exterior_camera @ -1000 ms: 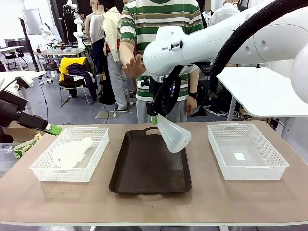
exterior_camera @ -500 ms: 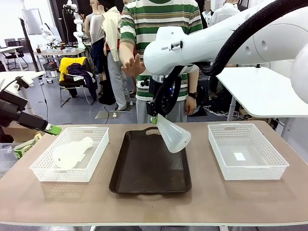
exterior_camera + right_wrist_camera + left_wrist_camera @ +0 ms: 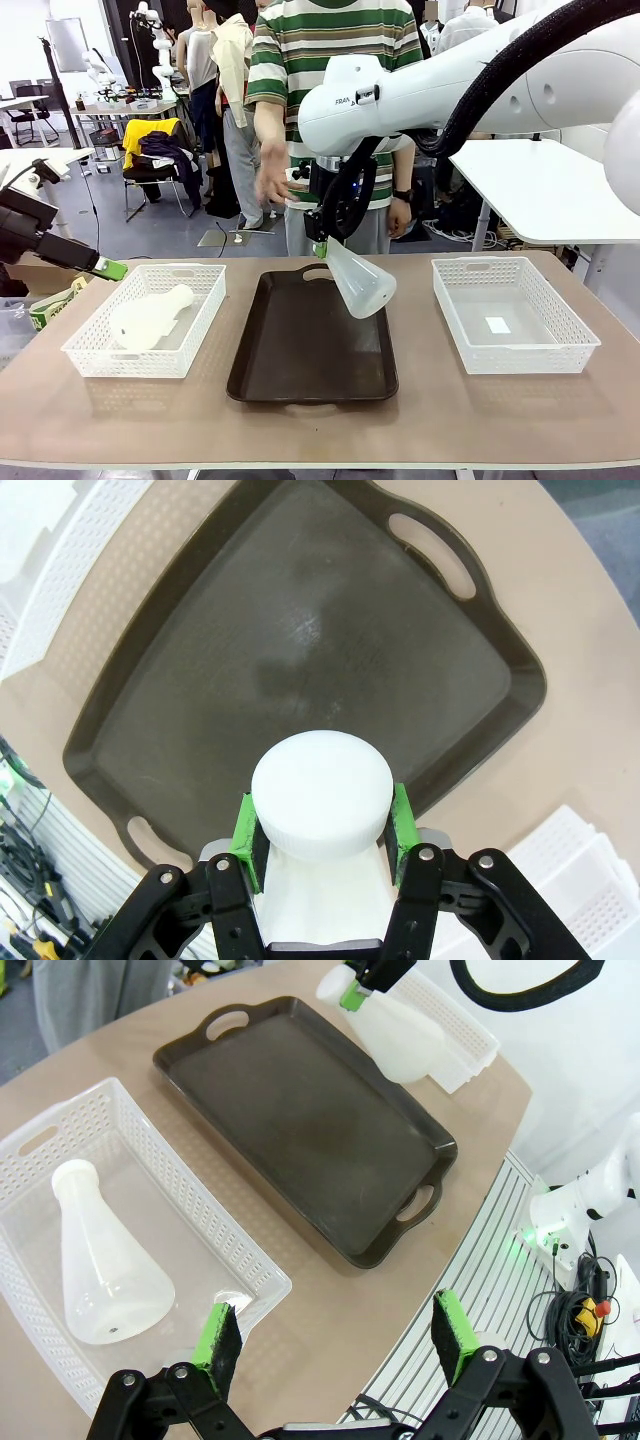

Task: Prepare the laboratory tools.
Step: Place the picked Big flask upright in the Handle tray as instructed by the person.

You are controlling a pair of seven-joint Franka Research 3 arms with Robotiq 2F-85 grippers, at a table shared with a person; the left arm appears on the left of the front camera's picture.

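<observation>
Front view: table [image 3: 120, 420] carrying, at centre, a dark brown tray [image 3: 300, 365] flanked by 2 white mesh baskets, the left basket [image 3: 88, 352] and the right basket [image 3: 560, 352]. Flask 1 [image 3: 150, 318] lies on its side inside the left basket, neck pointing toward the far right. Flask 2 [image 3: 360, 283] hangs tilted above the tray's far right part, neck uppermost. Right gripper [image 3: 322, 248] is clamped on the neck of flask 2. Left gripper [image 3: 335, 1335] hovers just left of the left basket, fingers spread apart, holding nothing.

Flask [image 3: 360, 283] [image 3: 150, 318]: two. Basket [image 3: 120, 362] [image 3: 530, 358]: two. Tray [image 3: 300, 350]: one.
</observation>
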